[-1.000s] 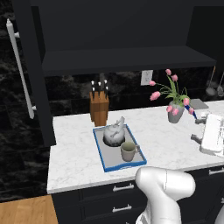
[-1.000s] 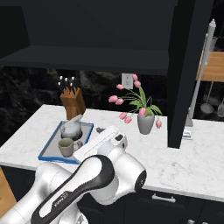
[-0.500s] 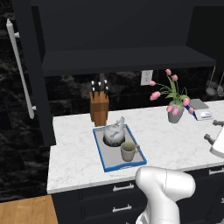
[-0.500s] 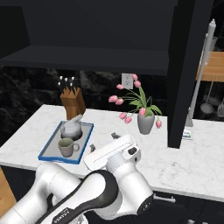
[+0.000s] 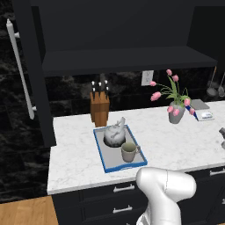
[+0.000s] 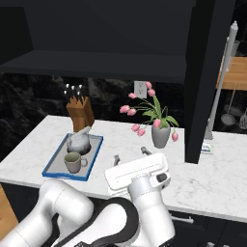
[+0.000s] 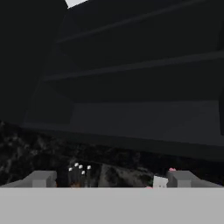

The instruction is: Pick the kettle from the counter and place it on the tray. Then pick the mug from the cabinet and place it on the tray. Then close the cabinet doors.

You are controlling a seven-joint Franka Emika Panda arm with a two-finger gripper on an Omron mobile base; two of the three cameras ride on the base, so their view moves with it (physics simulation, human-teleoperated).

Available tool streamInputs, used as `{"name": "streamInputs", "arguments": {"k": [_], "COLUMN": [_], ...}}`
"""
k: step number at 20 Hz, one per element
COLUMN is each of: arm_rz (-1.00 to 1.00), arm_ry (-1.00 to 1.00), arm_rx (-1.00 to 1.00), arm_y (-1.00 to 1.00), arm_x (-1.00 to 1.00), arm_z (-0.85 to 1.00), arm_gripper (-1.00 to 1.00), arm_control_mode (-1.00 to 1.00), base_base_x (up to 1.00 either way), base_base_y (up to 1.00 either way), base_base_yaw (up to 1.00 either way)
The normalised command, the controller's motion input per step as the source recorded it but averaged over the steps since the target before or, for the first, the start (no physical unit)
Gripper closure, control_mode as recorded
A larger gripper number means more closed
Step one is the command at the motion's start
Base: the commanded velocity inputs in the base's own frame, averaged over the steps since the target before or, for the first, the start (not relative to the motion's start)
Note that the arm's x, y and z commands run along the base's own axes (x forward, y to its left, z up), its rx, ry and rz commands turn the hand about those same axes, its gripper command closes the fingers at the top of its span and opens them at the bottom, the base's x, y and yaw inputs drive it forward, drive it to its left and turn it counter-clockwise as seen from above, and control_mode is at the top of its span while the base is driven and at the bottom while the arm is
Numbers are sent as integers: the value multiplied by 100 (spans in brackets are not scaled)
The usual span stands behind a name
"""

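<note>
Dark marbled wall tiling is seen behind a kitchen run, and the upper part of every view is taken up by the cabinet [image 5: 118, 26], a large navy-black wall unit standing open with its visible dark shelves [image 5: 127, 59] bare. The cabinet doors [image 5: 26, 74] are swung out to both sides; the left one, with its long silver bar handle [image 5: 19, 70], is seen at the left of the left base view, and the right one [image 6: 205, 77] is seen edge-on in the right base view.

Below, the counter [image 5: 176, 145], a white marble-patterned slab, is carried on dark drawers with silver handles [image 5: 123, 189]. On its left part the tray [image 5: 102, 149], grey with a raised blue rim, is laid with its long side running front to back. Both task items are found on it: the kettle [image 5: 115, 134] at the far end, spout raised, and the mug [image 5: 128, 152] just in front of it at the near end, its handle turned to the right.

Behind the tray, against the wall, a wooden knife block [image 5: 99, 107] is stood. A small grey vase of pink tulips [image 5: 176, 105] is placed well to the right of the tray.

The gripper [image 6: 131, 153] is seen in the right base view, raised over the counter's front part between tray and vase, its jaws spread wide with nothing between them.
</note>
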Motion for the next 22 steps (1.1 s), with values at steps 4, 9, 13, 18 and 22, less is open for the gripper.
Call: {"name": "streamInputs", "arguments": {"k": [4,9,13,18,22], "arm_rz": [-7,-4,-5,-1,0], "arm_ry": [-11,-11,-11,-4,0], "arm_rx": [6,1,3,2,0], "arm_y": [-40,-34,-34,-9,0], "arm_x": [-7,-4,0,0,1], "arm_z": [5,0,0,-2,-10], "arm_gripper": [-100,-100,-100,-100,-100], "arm_control_mode": [-100,-100,-100,-100,-100], "base_base_x": [0,0,0,0,0], "base_base_y": [0,0,0,0,0], "base_base_yaw": [0,0,0,0,0]}}
